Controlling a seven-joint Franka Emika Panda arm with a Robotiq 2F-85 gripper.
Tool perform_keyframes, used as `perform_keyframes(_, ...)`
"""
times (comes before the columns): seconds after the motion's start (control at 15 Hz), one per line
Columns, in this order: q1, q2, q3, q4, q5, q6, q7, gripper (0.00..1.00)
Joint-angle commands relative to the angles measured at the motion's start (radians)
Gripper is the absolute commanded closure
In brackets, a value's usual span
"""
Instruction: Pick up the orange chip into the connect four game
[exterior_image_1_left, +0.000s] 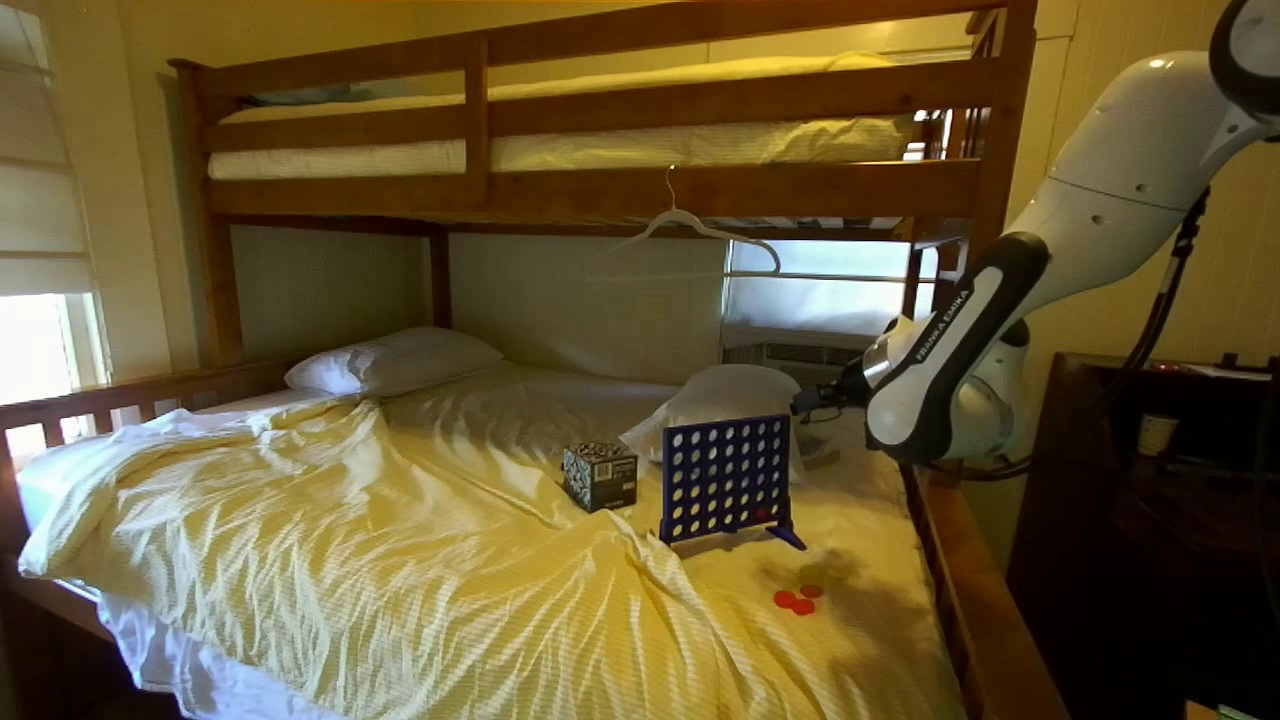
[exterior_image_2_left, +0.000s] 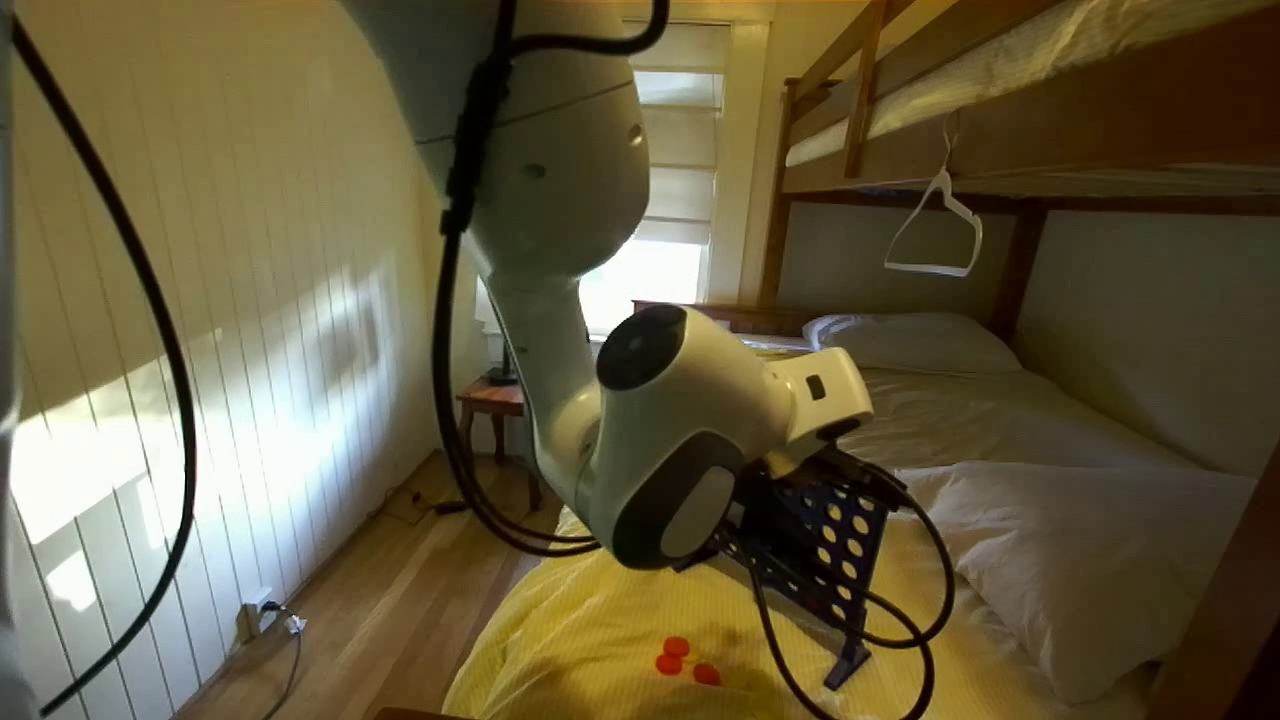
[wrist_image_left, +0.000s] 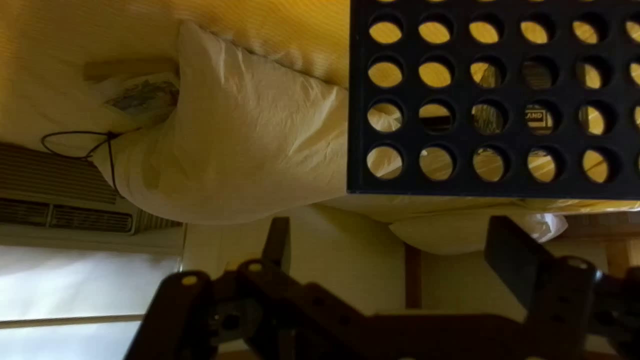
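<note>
The connect four game (exterior_image_1_left: 727, 476) is a dark blue upright grid board on the bed. It also shows in an exterior view (exterior_image_2_left: 838, 545), partly behind the arm, and in the wrist view (wrist_image_left: 460, 95). A reddish spot shows low at its right side. Three orange-red chips (exterior_image_1_left: 803, 606) lie close together on the yellow cover in front of the board; they also show in an exterior view (exterior_image_2_left: 706, 674), and are out of the wrist view. My gripper (wrist_image_left: 387, 235) is open and empty, its fingers wide apart. It is near the board's top corner (exterior_image_1_left: 805, 400), apart from the chips.
A small dark patterned box (exterior_image_1_left: 600, 476) stands beside the board. A white pillow (exterior_image_1_left: 735, 390) lies behind it. A hanger (exterior_image_1_left: 690, 222) hangs from the upper bunk. Loose cables (exterior_image_2_left: 935, 600) loop from the wrist near the board. A wooden bed rail (exterior_image_1_left: 985, 610) runs along the edge.
</note>
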Motion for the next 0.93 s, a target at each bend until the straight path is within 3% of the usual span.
perform_keyframes(0.0,0.014,-0.071,-0.012,-0.038,0.030,-0.118,-0.067,0.00)
perform_keyframes(0.87,0.013,-0.124,-0.007,-0.044,-0.011,-0.405,-0.127,0.00)
